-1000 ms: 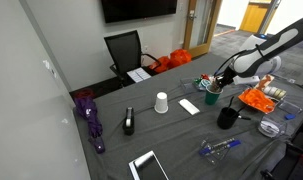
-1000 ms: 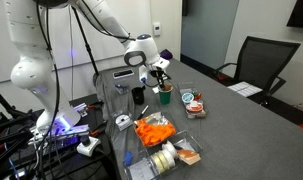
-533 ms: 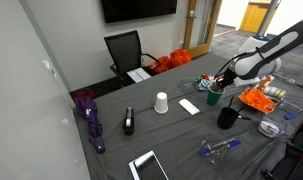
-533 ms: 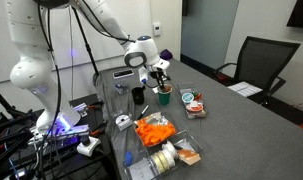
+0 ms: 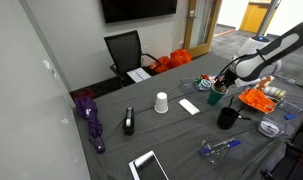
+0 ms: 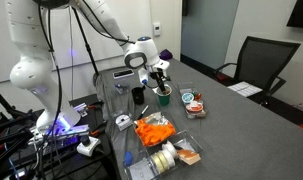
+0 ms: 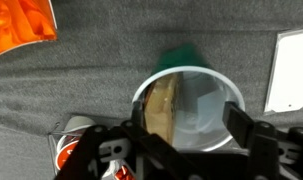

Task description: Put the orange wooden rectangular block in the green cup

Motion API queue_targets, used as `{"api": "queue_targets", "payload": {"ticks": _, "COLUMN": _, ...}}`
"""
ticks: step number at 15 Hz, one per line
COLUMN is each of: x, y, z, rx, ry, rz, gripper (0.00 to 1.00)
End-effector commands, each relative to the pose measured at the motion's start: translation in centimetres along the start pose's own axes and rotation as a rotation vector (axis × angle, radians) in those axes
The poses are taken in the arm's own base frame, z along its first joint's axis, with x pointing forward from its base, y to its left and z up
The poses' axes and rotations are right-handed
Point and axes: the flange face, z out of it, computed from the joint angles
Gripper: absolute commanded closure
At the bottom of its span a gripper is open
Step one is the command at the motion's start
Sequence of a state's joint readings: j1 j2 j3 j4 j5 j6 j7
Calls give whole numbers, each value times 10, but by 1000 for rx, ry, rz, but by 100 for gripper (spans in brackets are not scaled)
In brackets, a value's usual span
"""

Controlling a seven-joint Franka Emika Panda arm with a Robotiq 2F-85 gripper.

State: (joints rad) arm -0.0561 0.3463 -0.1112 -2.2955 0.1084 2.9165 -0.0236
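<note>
The wrist view looks straight down into the green cup (image 7: 181, 57), whose pale rim fills the middle. The orange wooden rectangular block (image 7: 163, 105) stands inside it, leaning against the left wall. My gripper (image 7: 188, 118) is open, with one finger on each side of the cup's mouth and nothing between them. In both exterior views the gripper (image 5: 219, 82) (image 6: 161, 80) hangs just above the cup (image 5: 213, 96) (image 6: 164, 97). The block is too small to make out there.
A black mug (image 5: 227, 117) (image 6: 138, 96) stands close to the cup. An upturned white paper cup (image 5: 162, 102) and a white card (image 5: 189, 106) lie nearby. An orange bag (image 5: 259, 98) (image 7: 21, 25), a small tin (image 6: 194, 105), a purple umbrella (image 5: 88, 115) and a tablet (image 5: 148, 165) also lie on the grey table.
The jaws have opened over the cup and the block now rests inside it. The arm has hardly moved.
</note>
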Motion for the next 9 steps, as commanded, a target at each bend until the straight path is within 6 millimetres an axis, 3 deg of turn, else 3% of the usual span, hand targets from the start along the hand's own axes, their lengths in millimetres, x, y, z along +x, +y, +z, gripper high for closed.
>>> {"api": "queue_targets", "payload": {"ticks": 1, "x": -6, "y": 1, "z": -6, "rx": -1, "ry": 24, "rz": -20, "gripper": 0}}
{"api": "queue_targets", "payload": {"ticks": 9, "x": -4, "y": 0, "z": -9, "rx": -2, "ry": 50, "rz": -21, "gripper": 0}}
